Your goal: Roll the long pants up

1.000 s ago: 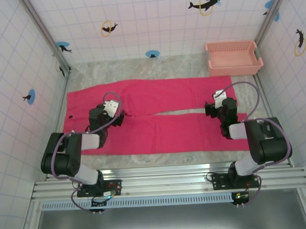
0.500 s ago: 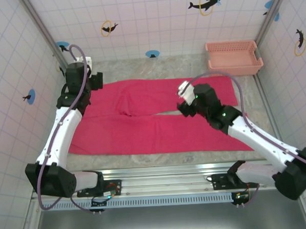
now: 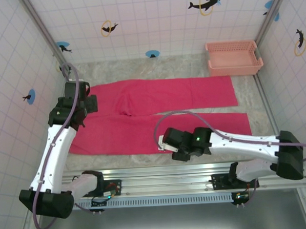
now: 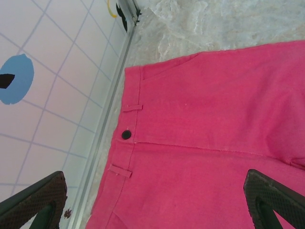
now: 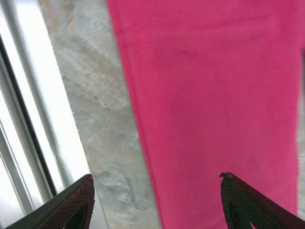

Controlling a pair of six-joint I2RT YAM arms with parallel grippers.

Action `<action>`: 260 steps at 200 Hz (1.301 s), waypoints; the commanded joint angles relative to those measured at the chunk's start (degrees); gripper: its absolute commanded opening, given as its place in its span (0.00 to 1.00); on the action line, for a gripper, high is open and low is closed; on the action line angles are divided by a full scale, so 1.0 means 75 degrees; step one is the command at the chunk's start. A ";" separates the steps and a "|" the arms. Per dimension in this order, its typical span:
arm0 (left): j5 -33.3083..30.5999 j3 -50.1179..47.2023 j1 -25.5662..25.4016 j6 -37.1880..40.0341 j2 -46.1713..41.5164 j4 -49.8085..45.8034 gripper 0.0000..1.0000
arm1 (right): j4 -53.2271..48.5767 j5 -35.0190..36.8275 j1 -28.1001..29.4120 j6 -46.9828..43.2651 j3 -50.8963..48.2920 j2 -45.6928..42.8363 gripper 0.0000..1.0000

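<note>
Lying flat on the table (image 3: 140, 69), waist to the left and legs to the right, the pants (image 3: 193, 89) are not yet rolled. The right gripper (image 3: 167, 146) has been swung from the gap between the legs to the near leg's near edge, and the left gripper (image 3: 86, 105) drawn back over the waistband. A first fold is judged to be in preparation. Both pincers are seen apart, with nothing held. A button (image 4: 126, 134) too small to be made out from above is given by the left wrist view.
</note>
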 commanded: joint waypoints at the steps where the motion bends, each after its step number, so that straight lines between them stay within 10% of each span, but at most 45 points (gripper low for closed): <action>1: -0.0249 0.0484 -0.0044 0.0033 0.0187 -0.0555 0.97 | 0.0160 -0.0520 0.0127 -0.0048 0.0276 0.0482 0.70; 94: -0.0210 0.0453 -0.0066 0.0660 -0.0075 -0.0632 0.97 | 0.1311 -0.1994 -0.0522 -0.0182 0.0133 0.2315 0.48; 260: -0.0439 0.0134 -0.0126 0.1271 -0.0374 -0.0891 0.97 | 0.1838 -0.0683 -0.1061 -0.0508 0.0765 0.3857 0.30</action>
